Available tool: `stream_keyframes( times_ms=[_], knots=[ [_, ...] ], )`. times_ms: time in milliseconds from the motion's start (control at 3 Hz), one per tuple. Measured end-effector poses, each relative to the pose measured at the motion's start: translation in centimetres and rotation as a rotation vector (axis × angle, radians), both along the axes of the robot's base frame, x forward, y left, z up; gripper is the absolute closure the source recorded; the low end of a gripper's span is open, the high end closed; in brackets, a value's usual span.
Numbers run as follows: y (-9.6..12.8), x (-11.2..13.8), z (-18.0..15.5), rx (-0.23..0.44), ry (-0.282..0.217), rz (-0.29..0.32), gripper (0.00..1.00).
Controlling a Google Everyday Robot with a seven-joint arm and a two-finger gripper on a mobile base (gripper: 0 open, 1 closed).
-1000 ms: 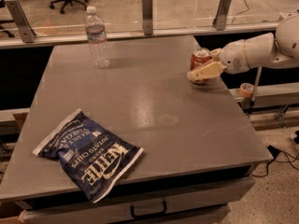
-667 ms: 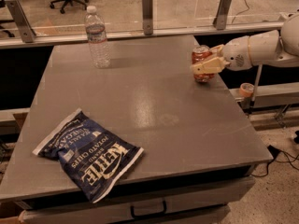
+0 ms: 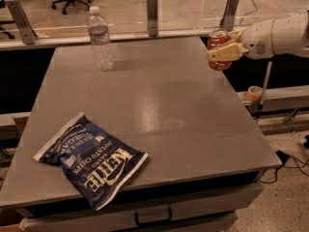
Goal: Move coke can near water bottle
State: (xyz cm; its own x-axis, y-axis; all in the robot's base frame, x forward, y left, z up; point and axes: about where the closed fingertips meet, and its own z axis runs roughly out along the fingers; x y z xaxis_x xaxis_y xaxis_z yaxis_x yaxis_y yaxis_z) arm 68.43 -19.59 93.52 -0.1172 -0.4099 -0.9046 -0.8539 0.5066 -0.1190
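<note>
Gripper: the gripper (image 3: 223,46) sits at the far right of the table (image 3: 193,129), by the far right corner, on the end of the white arm (image 3: 275,35) that reaches in from the right
Grip: fingers clamped on the coke can (image 3: 216,41), one beige finger (image 3: 227,53) lying across its front, the other behind it
Coke can: upright in the grip, over the table's far right edge; it looks lifted clear of the surface, though the gap under it is hard to read
Water bottle: the water bottle (image 3: 100,38) stands upright at the far left of the table, white cap on, untouched
Separation: can and bottle well apart, with most of the table's far width between them
Other items: Kettle potato chips bag (image 3: 91,163) lying flat at the near left, away from the straight path along the far edge; roll of tape (image 3: 254,92) on a ledge off the table to the right
Done so far: can grasped and apparently picked up
Left to do: carry the can leftward along the far side, set it down just beside the bottle without knocking it, then release
Progress estimate: early to middle; the transport itself is not yet made
</note>
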Motion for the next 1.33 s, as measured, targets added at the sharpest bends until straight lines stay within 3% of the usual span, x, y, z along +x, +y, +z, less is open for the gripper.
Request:
stream_keyframes(
  times_ms=[333, 667, 1000, 1333],
  knots=[
    [1.4, 1.2, 0.8, 0.046, -0.038, -0.027, 1.0],
    [5.4, 4.0, 2.5, 0.121, -0.095, -0.066, 1.0],
    [9.8, 6.6, 3.6, 0.155, -0.129, -0.086, 1.0],
    [14.7, 8.7, 3.2, 0.183, -0.131, -0.102, 1.0]
  ],
)
